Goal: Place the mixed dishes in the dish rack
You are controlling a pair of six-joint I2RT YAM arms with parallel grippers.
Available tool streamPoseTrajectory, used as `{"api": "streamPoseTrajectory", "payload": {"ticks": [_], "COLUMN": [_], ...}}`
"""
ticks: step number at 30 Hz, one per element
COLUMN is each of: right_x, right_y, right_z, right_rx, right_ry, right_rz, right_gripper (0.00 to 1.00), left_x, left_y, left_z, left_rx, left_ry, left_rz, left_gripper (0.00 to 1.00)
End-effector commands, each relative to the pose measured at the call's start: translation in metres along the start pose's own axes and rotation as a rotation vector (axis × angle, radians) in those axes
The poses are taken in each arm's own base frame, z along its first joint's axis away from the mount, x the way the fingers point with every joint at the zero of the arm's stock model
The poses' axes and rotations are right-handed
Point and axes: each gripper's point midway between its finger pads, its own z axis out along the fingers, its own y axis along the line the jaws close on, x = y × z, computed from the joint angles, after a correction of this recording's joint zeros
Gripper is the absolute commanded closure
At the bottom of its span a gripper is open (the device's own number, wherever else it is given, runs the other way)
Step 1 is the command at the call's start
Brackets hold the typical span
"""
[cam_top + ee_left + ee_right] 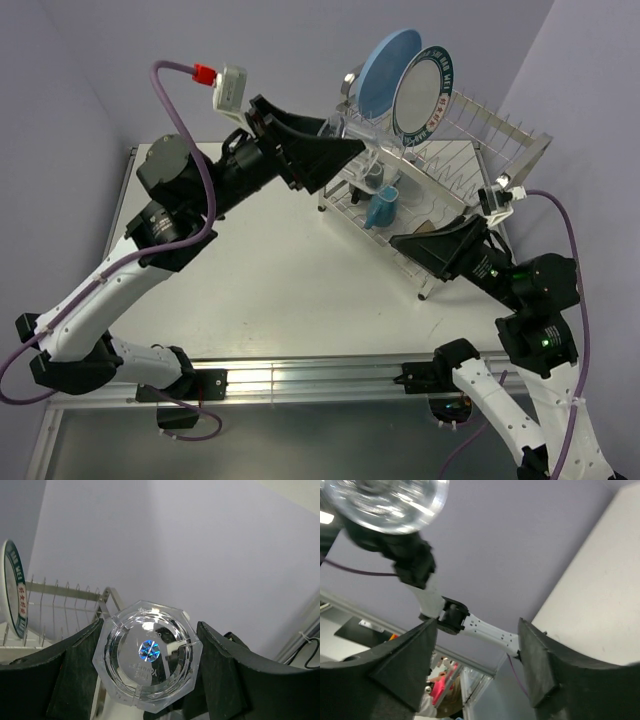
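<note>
The left fingers [75, 675] clamp the clear glass [148, 655] beside the upper tier of the dish rack [470, 150], at the table's far right corner. Its base faces the wrist, long axis along the fingers, mouth hidden. The right fingers [405, 665] stand apart, empty.

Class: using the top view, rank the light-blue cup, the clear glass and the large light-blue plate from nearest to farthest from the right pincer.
1. Light-blue cup, on the rack's lower tier, just beyond the right pincer.
2. Clear glass, raised over the rack's left end.
3. Large light-blue plate, upright on the far upper tier.
</note>
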Motion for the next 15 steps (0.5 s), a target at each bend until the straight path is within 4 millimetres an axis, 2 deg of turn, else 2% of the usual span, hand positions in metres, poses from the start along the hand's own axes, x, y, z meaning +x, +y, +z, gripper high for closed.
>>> {"api": "streamPoseTrajectory", "payload": {"ticks": [1, 2, 3, 4, 5, 6, 7, 10, 15], "right_x": [0.011, 0.02, 0.025, 0.032, 0.041, 0.048, 0.063, 0.091, 0.111], "right_y": [-0.049, -0.068, -0.078, -0.1, -0.114, -0.123, -0.142, -0.167, -0.198], "right_z": [-0.008, -0.014, -0.02, -0.025, -0.032, -0.038, -0.042, -0.052, -0.072], "right_rx": [0.203, 0.279, 0.313, 0.362, 0.406, 0.428, 0.446, 0.454, 0.541], "right_ry": [0.049, 0.081, 0.089, 0.111, 0.138, 0.152, 0.209, 0.319, 0.415], "right_rz": [-0.083, -0.071, -0.092, -0.121, -0.112, -0.114, -0.103, -0.075, -0.103], "right_gripper": [0.31, 0.39, 0.5, 0.8, 0.96, 1.0, 1.0, 1.0, 1.0], "left_x": [-0.014, -0.015, -0.012, -0.011, -0.008, -0.006, -0.001, 0.011, 0.027], "left_y": [-0.006, -0.007, -0.005, -0.002, -0.003, -0.001, 0.004, 0.014, 0.031], "left_z": [0.018, 0.023, 0.029, 0.04, 0.046, 0.052, 0.064, 0.088, 0.122], "left_rx": [0.04, 0.049, 0.053, 0.06, 0.076, 0.082, 0.085, 0.097, 0.115], "left_ry": [-0.001, 0.0, 0.005, 0.006, 0.012, 0.014, 0.018, 0.028, 0.021], "left_rz": [0.084, 0.092, 0.097, 0.1, 0.103, 0.104, 0.104, 0.111, 0.136], "left_gripper": [1.0, 1.0, 1.0, 1.0, 1.0, 1.0, 1.0, 1.0, 1.0]}}
